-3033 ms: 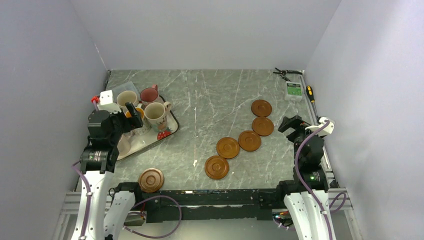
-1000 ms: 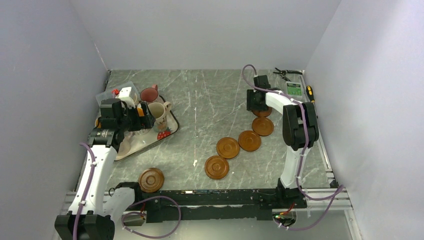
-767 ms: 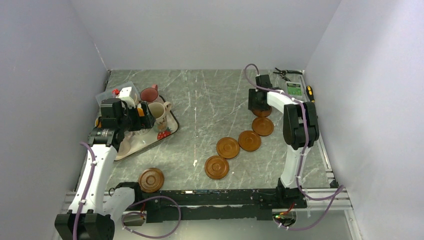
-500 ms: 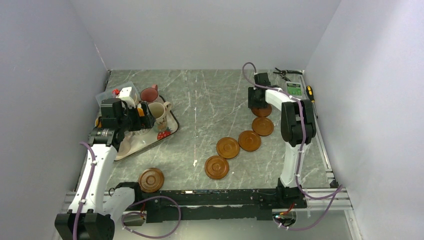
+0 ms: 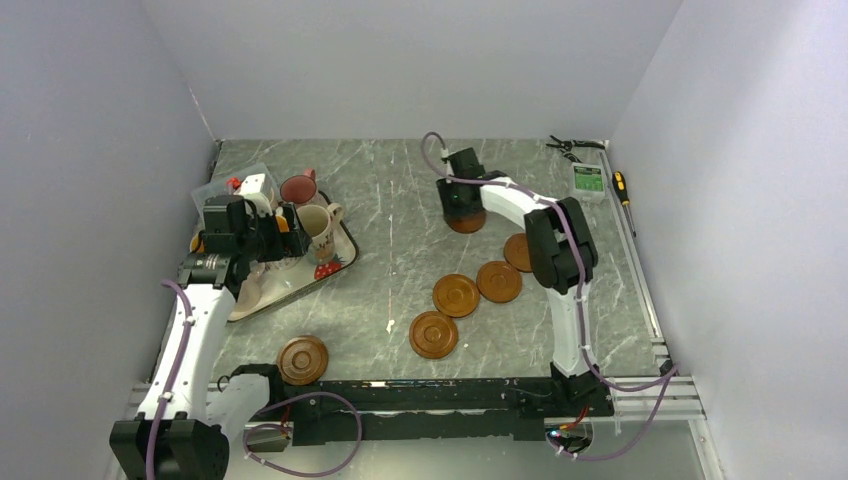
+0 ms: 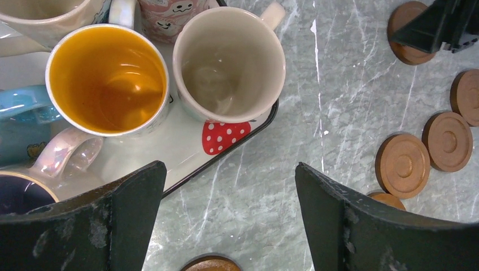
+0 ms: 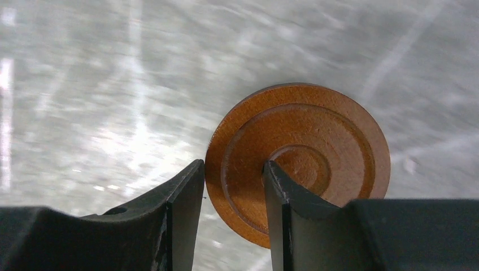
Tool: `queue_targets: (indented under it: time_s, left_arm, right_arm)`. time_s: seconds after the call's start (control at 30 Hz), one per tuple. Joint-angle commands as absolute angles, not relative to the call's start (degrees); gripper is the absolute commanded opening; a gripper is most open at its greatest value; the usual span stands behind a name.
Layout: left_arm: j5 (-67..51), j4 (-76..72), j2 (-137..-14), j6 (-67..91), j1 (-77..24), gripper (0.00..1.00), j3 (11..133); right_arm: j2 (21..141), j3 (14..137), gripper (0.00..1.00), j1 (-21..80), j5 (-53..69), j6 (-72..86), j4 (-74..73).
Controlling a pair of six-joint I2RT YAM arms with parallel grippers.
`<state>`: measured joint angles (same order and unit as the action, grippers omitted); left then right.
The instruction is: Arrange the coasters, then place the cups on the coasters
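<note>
Tray (image 6: 186, 148): glossy white, red strawberry print, dark rim.
On it, cups (image 6: 229, 62): glazed ceramic, shiny; one pearly.
Under it, table (image 6: 339, 90): grey-green marbled, faint sheen.
Right of it, each coaster (image 6: 402, 165): smooth turned wood, satin brown.
My left fingers (image 6: 85, 226): matt black, scuffed.

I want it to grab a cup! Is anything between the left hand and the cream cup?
Nothing visible. The left hand hangs open above the tray, the cream cup in plain sight below. The orange-lined cup stands close beside that cup.
</note>
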<state>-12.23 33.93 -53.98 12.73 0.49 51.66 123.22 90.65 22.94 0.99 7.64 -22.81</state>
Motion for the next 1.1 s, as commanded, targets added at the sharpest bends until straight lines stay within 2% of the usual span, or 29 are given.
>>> queue_targets:
  time_s: [0.0, 0.3, 0.5, 0.63, 0.77, 0.93, 1.07]
  left_arm:
    - [-13.7, 33.5, -54.8, 12.2, 0.3, 0.89, 54.1]
    - [-14.4, 33.7, -55.4, 12.0, 0.3, 0.91, 54.4]
    - [-13.6, 34.3, -55.3, 12.0, 0.3, 0.91, 54.9]
    - [-11.7, 33.6, -54.6, 12.0, 0.3, 0.93, 54.6]
    - [-8.2, 32.1, -53.2, 12.1, 0.3, 0.94, 53.5]
    - [-4.7, 29.7, -49.2, 12.0, 0.3, 0.94, 51.3]
    - [-4.1, 27.8, -46.6, 11.6, 0.3, 0.94, 50.0]
  right_arm:
    - [127.6, 95.5, 0.44, 28.2, 5.4, 11.5, -20.9]
    - [135.1, 105.1, 0.41, 31.9, 3.9, 19.0, -18.7]
    - [134.6, 107.6, 0.44, 32.5, 3.6, 21.0, -19.7]
    - [129.6, 111.4, 0.53, 32.7, 2.5, 18.8, -24.6]
    - [121.1, 111.4, 0.69, 32.6, -0.5, 15.0, -28.6]
    - [105.9, 96.3, 0.90, 31.9, -7.2, 13.8, -26.7]
    - [96.5, 84.2, 0.94, 27.1, -5.1, 16.6, -25.6]
